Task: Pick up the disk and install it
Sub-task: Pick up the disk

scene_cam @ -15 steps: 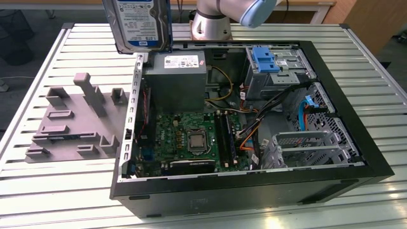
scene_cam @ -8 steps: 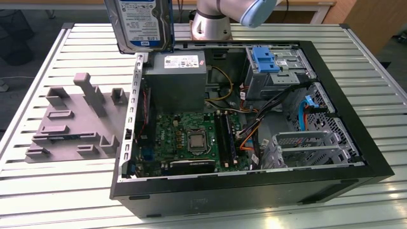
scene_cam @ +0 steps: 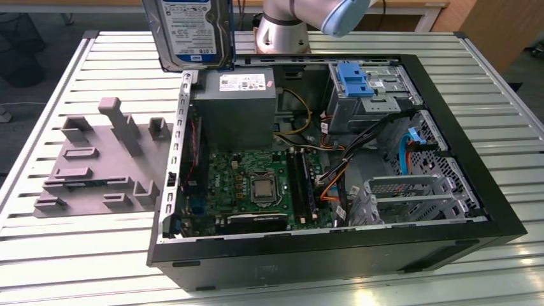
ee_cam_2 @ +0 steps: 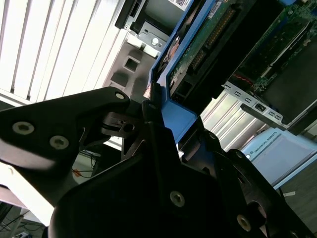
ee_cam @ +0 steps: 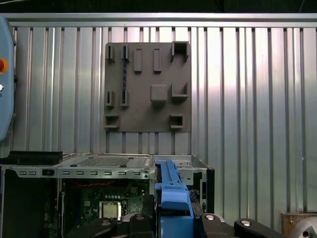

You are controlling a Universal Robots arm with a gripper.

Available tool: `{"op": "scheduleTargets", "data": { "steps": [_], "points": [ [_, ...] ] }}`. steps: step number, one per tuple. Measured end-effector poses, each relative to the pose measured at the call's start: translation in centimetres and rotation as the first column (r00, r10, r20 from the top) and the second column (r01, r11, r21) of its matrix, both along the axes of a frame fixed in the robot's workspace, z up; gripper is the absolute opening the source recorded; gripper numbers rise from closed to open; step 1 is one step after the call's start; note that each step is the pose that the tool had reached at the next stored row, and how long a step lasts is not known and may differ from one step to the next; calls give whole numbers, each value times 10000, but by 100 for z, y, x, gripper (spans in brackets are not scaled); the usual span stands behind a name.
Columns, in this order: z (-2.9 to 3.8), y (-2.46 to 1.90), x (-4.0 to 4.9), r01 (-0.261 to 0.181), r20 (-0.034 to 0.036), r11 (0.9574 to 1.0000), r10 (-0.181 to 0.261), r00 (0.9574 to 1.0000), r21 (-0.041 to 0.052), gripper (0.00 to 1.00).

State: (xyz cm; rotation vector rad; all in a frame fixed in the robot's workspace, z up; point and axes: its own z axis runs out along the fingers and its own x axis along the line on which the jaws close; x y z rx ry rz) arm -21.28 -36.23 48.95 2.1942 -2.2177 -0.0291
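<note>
So, exterior view first: one disk (scene_cam: 188, 32) hangs label-out up high, over the back edge of the one open computer case (scene_cam: 340, 258), close to the arm (scene_cam: 285, 29). One grey fixture plate (scene_cam: 102, 159) sits on the slatted table (scene_cam: 51, 255), to the exterior view's left of the case, and one bare blue bracket (scene_cam: 353, 80) is inside the case. Second wrist view: the claw (ee_cam_2: 176, 116) is clamped on the disk's blue side rail, so the disk sticks straight out from between the two black fingers (ee_cam_2: 210, 146). First wrist view: same grip, rail pinched between both fingers, plate and case beyond it
</note>
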Motion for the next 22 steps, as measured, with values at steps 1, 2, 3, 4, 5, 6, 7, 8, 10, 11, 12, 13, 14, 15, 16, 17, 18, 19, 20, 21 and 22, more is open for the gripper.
{"op": "scheduleTargets", "data": {
  "steps": [1,2,3,4,5,6,7,8,10,11,12,13,14,15,16,17,18,19,20,21,22],
  "points": [
    [0,0,21,0,-1,10000,0,10000,-1,37],
    [0,0,36,0,1,10000,0,10000,1,37],
    [0,0,65,-1,-1,10000,1,10000,-1,37],
    [0,0,74,0,0,10000,0,10000,0,37],
    [1,-4,79,0,-1,10000,0,10000,0,37],
    [1,-13,81,0,-1,10000,0,10000,-1,37],
    [0,-25,82,-1,1,10000,1,10000,0,37],
    [0,-39,82,0,0,10000,0,10000,0,37],
    [0,-72,82,1,1,10000,-1,10000,1,37],
    [0,-91,82,0,9,10000,0,10000,1,37],
    [0,-107,82,-1,16,10000,1,10000,0,37],
    [0,-118,82,-3,27,10000,3,10000,-1,37],
    [0,-125,82,-5,37,10000,5,10000,0,37],
    [0,-131,82,-5,43,10000,5,10000,0,37],
    [0,-134,82,-4,49,10000,4,10000,0,37],
    [0,-137,81,-4,58,10000,4,10000,0,37],
    [0,-139,81,-4,66,10000,4,10000,0,37],
    [0,-142,81,-5,76,10000,5,10000,0,37],
    [0,-143,81,-5,79,10000,5,10000,1,37],
    [0,-148,82,-5,80,10000,5,10000,1,37],
    [0,-154,82,-6,80,10000,6,10000,0,37]
  ]
}}
